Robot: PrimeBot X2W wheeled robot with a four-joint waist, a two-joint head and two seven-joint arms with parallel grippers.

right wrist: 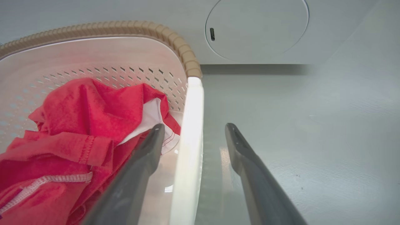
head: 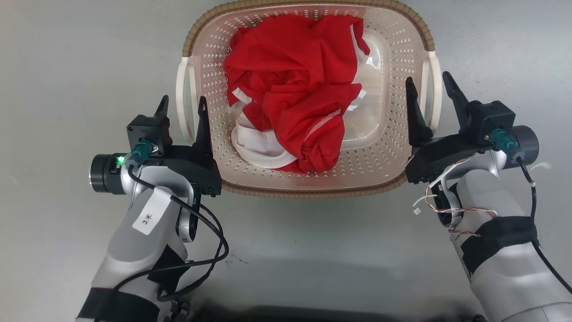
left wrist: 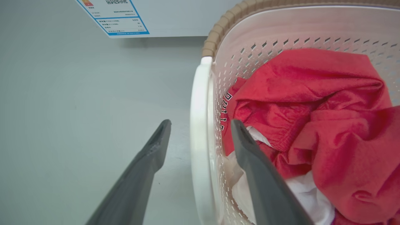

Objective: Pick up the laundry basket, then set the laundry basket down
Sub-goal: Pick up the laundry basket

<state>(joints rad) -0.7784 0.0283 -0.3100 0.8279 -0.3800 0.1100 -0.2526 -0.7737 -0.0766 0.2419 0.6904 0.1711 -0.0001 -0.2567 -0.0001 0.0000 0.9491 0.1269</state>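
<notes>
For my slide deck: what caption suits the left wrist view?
Open left pincer straddles the white handle of the laundry basket, red garment inside.

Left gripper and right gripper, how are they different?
The left gripper straddles the basket's left handle; the right gripper straddles the right handle. The left arm carries a white tag and a green light; the right arm has loose red-and-white wires. Both have open jaws, one finger inside the basket and one outside.

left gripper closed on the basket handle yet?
No: the left gripper is open, fingers straddling the laundry basket at its white handle, gaps on both sides.
</notes>
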